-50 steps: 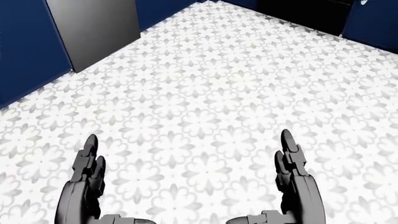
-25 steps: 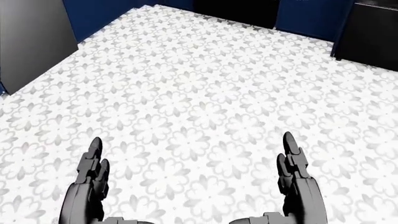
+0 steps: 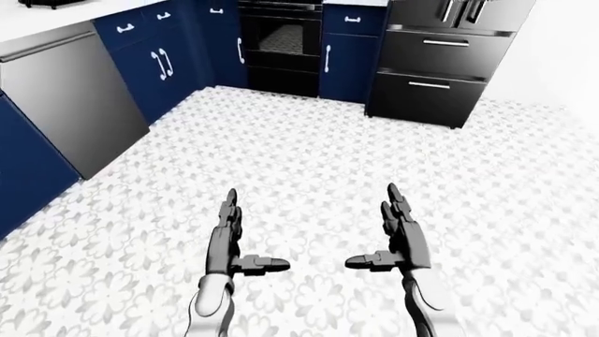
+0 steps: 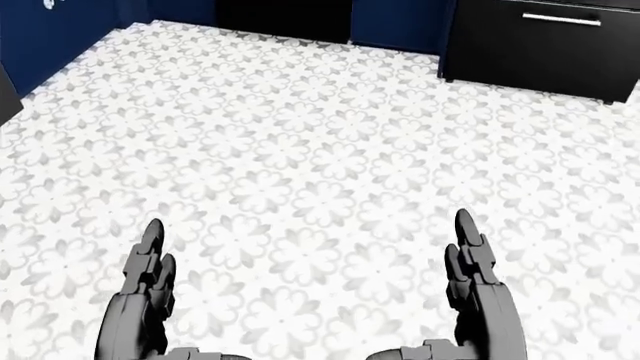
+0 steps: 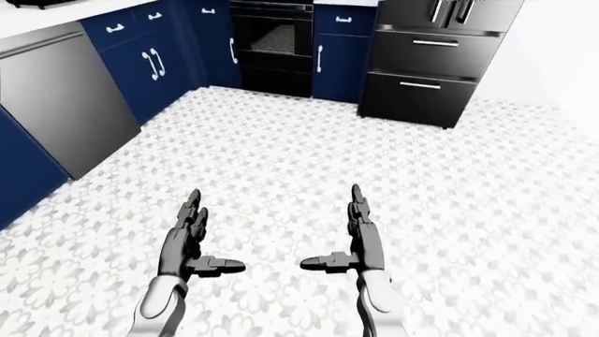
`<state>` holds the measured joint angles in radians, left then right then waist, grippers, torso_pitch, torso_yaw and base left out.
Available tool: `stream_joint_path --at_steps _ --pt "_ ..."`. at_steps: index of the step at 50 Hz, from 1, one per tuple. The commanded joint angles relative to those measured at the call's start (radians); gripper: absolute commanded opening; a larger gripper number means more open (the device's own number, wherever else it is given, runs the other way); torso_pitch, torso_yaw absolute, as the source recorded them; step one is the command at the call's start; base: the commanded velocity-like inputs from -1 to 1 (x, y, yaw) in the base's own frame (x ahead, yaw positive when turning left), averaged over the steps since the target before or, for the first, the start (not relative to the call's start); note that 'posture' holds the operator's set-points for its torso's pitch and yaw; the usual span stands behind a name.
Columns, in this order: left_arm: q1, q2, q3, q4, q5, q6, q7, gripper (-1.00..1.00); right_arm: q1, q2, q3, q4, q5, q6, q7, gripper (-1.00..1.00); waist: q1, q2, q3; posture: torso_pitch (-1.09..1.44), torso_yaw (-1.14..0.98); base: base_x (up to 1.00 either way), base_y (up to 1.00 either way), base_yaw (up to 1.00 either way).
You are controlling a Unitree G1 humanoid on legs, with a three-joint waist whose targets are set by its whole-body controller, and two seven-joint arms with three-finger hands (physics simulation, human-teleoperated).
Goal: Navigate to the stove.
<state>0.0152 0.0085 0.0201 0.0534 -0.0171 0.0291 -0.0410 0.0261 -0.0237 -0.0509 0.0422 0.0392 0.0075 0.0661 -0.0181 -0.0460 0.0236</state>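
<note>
The black stove oven (image 3: 281, 43) stands at the top of the left-eye view, set between blue cabinets; only its glass door and lower part show. It also shows in the right-eye view (image 5: 272, 42). My left hand (image 3: 229, 239) and my right hand (image 3: 401, 232) are held out low over the patterned floor, both open and empty, fingers straight and thumbs pointing inward. They are far from the stove.
A black fridge (image 3: 440, 63) with drawer handles stands right of the stove. Blue cabinets (image 3: 159, 63) and a grey dishwasher (image 3: 70, 98) run along the left. White flower-patterned floor tiles (image 4: 320, 150) lie between me and the appliances. A white wall (image 3: 571, 49) is at right.
The whole picture has shifted: the camera turned, the grey panel and blue cabinets slid off to the left and the black fridge drawer came in at top right. My hands keep their pose.
</note>
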Motion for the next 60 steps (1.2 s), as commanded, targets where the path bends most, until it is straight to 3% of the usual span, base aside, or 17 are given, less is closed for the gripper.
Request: stream_joint_path --at_steps 1,8,10,12,13,14,18,23,25,26,27,29,37,40,42,47,60 --pt "-0.018 0.01 0.018 -0.049 -0.002 -0.031 0.003 1.0 -0.026 0.004 0.013 -0.035 0.002 -0.035 0.005 1.0 0.002 -0.001 -0.015 0.0 0.0 0.0 0.0 -0.35" --pt "-0.018 0.01 0.018 -0.049 -0.002 -0.031 0.003 1.0 -0.028 0.004 0.013 -0.026 0.002 -0.043 0.006 1.0 0.014 0.065 0.006 0.0 0.0 0.0 0.0 -0.35" --pt "-0.018 0.01 0.018 -0.049 -0.002 -0.031 0.003 1.0 -0.024 0.005 0.014 -0.035 0.002 -0.037 0.006 1.0 0.015 0.101 0.006 0.0 0.0 0.0 0.0 -0.34" --pt "-0.018 0.01 0.018 -0.049 -0.002 -0.031 0.003 1.0 -0.025 0.005 0.014 -0.034 0.002 -0.038 0.006 1.0 0.024 0.167 -0.017 0.0 0.0 0.0 0.0 -0.34" --pt "-0.018 0.01 0.018 -0.049 -0.002 -0.031 0.003 1.0 -0.025 0.005 0.014 -0.032 0.002 -0.04 0.006 1.0 0.033 0.102 0.005 0.0 0.0 0.0 0.0 -0.35" --pt "-0.018 0.01 0.018 -0.049 -0.002 -0.031 0.003 1.0 -0.025 0.005 0.014 -0.035 0.002 -0.037 0.005 1.0 0.023 0.124 0.004 0.0 0.0 0.0 0.0 -0.35" --pt "-0.018 0.01 0.018 -0.049 -0.002 -0.031 0.003 1.0 -0.03 0.004 0.012 -0.024 0.003 -0.043 0.005 1.0 0.022 0.101 -0.011 0.0 0.0 0.0 0.0 -0.34" --pt "-0.018 0.01 0.018 -0.049 -0.002 -0.031 0.003 1.0 -0.028 0.005 0.012 -0.03 0.003 -0.038 0.004 1.0 0.026 0.038 -0.007 0.0 0.0 0.0 0.0 -0.34" --pt "-0.018 0.01 0.018 -0.049 -0.002 -0.031 0.003 1.0 -0.027 0.004 0.012 -0.032 0.004 -0.038 0.004 1.0 0.024 -0.005 -0.013 0.0 0.0 0.0 0.0 -0.34" --pt "-0.018 0.01 0.018 -0.049 -0.002 -0.031 0.003 1.0 -0.026 0.004 0.012 -0.036 0.004 -0.034 0.004 1.0 0.02 -0.043 -0.025 0.0 0.0 0.0 0.0 -0.34" --pt "-0.018 0.01 0.018 -0.049 -0.002 -0.031 0.003 1.0 -0.026 0.004 0.012 -0.038 0.004 -0.032 0.004 1.0 0.008 -0.006 -0.014 0.0 0.0 0.0 0.0 -0.34" --pt "-0.018 0.01 0.018 -0.049 -0.002 -0.031 0.003 1.0 -0.026 0.004 0.012 -0.038 0.004 -0.033 0.004 1.0 0.007 -0.006 -0.013 0.0 0.0 0.0 0.0 -0.34" --pt "-0.018 0.01 0.018 -0.049 -0.002 -0.031 0.003 1.0 -0.022 0.004 0.013 -0.044 0.004 -0.032 0.005 1.0 0.015 0.066 0.004 0.0 0.0 0.0 0.0 -0.21" --pt "-0.018 0.01 0.018 -0.049 -0.002 -0.031 0.003 1.0 -0.02 0.005 0.013 -0.049 0.004 -0.03 0.005 1.0 0.017 0.135 -0.01 0.0 0.0 0.0 0.0 -0.1" --pt "-0.018 0.01 0.018 -0.049 -0.002 -0.031 0.003 1.0 -0.023 0.005 0.013 -0.045 0.003 -0.033 0.004 1.0 0.012 0.101 0.006 0.0 0.0 0.0 0.0 0.0" --pt "-0.018 0.01 0.018 -0.049 -0.002 -0.031 0.003 1.0 -0.02 0.005 0.014 -0.055 0.0 -0.027 0.002 1.0 0.013 0.047 -0.013 0.0 0.0 0.0 0.0 0.0" --pt "-0.018 0.01 0.018 -0.049 -0.002 -0.031 0.003 1.0 -0.021 0.003 0.012 -0.055 -0.007 -0.018 -0.003 1.0 0.02 0.042 -0.037 0.0 0.0 0.0 0.0 0.0"
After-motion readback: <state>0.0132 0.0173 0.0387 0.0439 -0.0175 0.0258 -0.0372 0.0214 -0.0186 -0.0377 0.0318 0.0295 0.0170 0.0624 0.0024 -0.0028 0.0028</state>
